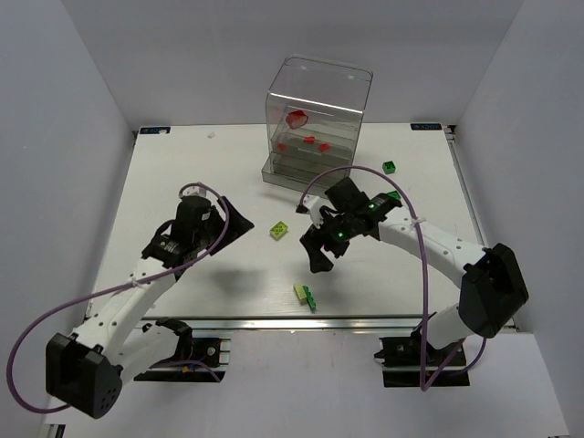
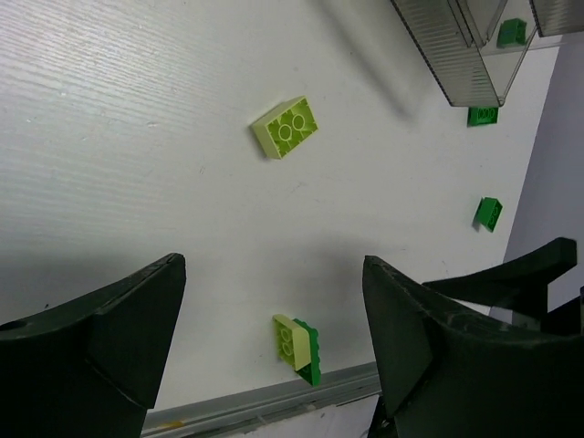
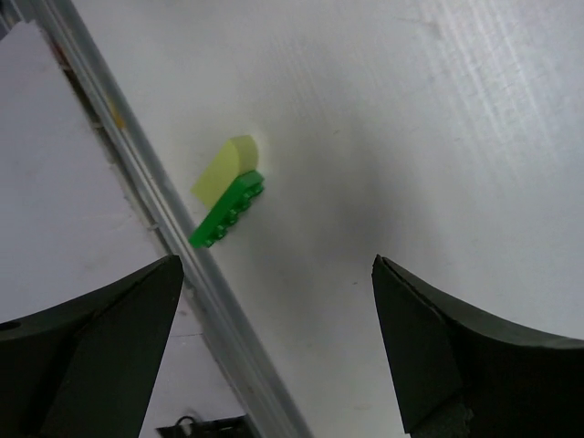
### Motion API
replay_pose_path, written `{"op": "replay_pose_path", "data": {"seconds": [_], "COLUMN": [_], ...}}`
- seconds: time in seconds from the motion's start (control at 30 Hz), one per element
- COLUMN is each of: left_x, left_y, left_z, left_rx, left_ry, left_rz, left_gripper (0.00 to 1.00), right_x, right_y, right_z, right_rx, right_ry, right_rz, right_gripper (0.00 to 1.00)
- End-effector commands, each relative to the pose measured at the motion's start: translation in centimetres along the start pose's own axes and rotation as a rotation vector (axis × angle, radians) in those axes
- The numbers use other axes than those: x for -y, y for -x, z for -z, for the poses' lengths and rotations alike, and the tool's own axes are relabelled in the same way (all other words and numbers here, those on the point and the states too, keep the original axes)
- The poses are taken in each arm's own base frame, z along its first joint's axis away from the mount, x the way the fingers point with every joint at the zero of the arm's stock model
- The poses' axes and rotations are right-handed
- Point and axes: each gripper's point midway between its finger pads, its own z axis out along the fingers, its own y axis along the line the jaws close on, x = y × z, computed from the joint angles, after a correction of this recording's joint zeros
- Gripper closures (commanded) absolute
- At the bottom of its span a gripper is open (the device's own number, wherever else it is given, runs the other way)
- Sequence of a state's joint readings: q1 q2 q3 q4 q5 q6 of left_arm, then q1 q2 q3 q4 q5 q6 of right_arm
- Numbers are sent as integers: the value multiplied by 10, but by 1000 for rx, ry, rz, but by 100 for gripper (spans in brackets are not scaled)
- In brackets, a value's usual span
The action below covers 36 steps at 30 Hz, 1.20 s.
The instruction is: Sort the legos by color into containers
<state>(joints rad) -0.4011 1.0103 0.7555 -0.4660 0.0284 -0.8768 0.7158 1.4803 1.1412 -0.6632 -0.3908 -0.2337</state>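
The clear container (image 1: pixel 319 114) stands at the back middle with several red legos (image 1: pixel 310 141) and a larger rounded red piece (image 1: pixel 297 118) inside. A yellow-green brick (image 1: pixel 279 231) lies mid-table; it also shows in the left wrist view (image 2: pixel 286 128). A yellow-green brick joined to a dark green one (image 1: pixel 304 296) lies near the front edge, seen in both wrist views (image 2: pixel 297 347) (image 3: pixel 228 187). Three green bricks (image 1: pixel 390 166) (image 1: pixel 393 195) lie right of the container. My left gripper (image 1: pixel 242 222) (image 2: pixel 274 274) is open and empty. My right gripper (image 1: pixel 315 251) (image 3: pixel 276 265) is open and empty above the joined pair.
The table's front metal rail (image 3: pixel 182 265) runs just beyond the joined bricks. White walls enclose the table on three sides. The container's corner (image 2: pixel 456 64) and the right arm's finger (image 2: pixel 529 274) show in the left wrist view.
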Motion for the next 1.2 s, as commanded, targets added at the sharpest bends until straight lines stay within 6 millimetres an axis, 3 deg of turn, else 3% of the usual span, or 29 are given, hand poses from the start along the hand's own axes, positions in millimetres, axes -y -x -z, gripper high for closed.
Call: {"op": "replay_pose_path", "data": {"seconds": [0.0,0.13,0.33,0.43,0.8,1.17], "left_x": [-13,-20,-27,-26,-28,-32], "left_y": [2,-1,-7,-12,-17,-17], "left_z": [8,18,28,31,40,50], "left_rx": [53,78,94,89,89,114], "left_ry": [23,23,13,-6,-12,-21], "left_rz": [39,81,121,127,151,186], "left_gripper": [12,12,12,12,12,12], "right_x": [-31,-43,-66,-61,-69,-60], "right_y": [-2,-15,-60,-72,-61,-64], "right_z": [8,5,-7,-14,-49,-73], "right_rx": [-40,-84,-222,-244,-257,-281], "right_ry": [26,19,38,4,-12,-47], "right_rz": [-121,-81,-43,-36,-6,-3], "right_gripper": [11,11,11,12,15,20]}}
